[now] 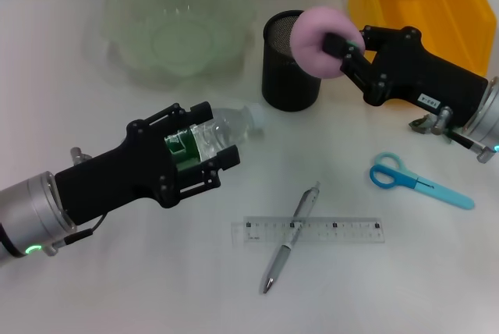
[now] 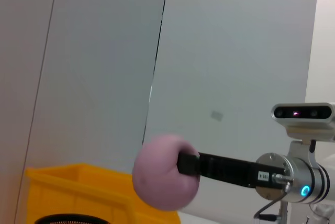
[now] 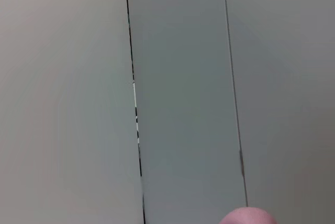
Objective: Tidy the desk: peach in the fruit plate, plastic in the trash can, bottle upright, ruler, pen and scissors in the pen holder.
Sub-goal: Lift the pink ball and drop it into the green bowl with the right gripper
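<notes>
The peach (image 1: 321, 40) is hanging in the air, clamped by the right gripper (image 1: 337, 47) above the rim of the pen holder (image 1: 284, 69), with the fruit plate (image 1: 179, 26) off to the robot's left. The step in hand appears to be carrying the peach to the plate; the next move calls for swinging it across over the plate, lowering and letting go. The bottle (image 1: 222, 131) is lying on its side on the desk, and the left gripper (image 1: 199, 147) is closing around its body, apparently to stand it up. The pen (image 1: 292, 236) is lying across the ruler (image 1: 312, 230), the scissors (image 1: 417, 182) nearby, all untouched.
</notes>
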Controlling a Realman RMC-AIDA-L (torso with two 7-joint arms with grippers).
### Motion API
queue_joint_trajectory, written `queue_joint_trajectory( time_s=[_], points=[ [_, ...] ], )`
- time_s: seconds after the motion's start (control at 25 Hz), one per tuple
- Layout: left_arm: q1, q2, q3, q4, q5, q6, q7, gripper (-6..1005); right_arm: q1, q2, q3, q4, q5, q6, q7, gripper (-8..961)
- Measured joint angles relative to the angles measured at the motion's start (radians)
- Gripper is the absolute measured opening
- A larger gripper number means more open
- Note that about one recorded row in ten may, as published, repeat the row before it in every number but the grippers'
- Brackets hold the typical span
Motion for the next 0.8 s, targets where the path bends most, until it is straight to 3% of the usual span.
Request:
queue_joint_trajectory(
  time_s=[0.32,0.44,0.56,0.6,0.8],
  points=[
    [0.0,-0.001,0.001,-0.002,0.003,0.002,0.003,770,0.058,0.0,-0.006,0.008,0.027,0.035,0.004,119],
    [0.005,-0.001,0.001,-0.014,0.002,0.004,0.015,770,0.145,0.002,-0.002,0.041,0.036,0.142,0.01,122],
    [0.006,-0.001,0.001,-0.039,-0.003,0.005,0.055,770,0.189,0.003,-0.003,0.054,0.047,0.198,0.01,125],
    [0.007,-0.001,0.001,-0.041,-0.003,0.006,0.059,770,0.24,0.004,-0.008,0.067,0.063,0.265,0.006,126],
    [0.007,-0.001,0.0,-0.043,-0.004,0.005,0.061,770,0.322,0.007,-0.01,0.077,0.073,0.36,0.004,131]
  ],
)
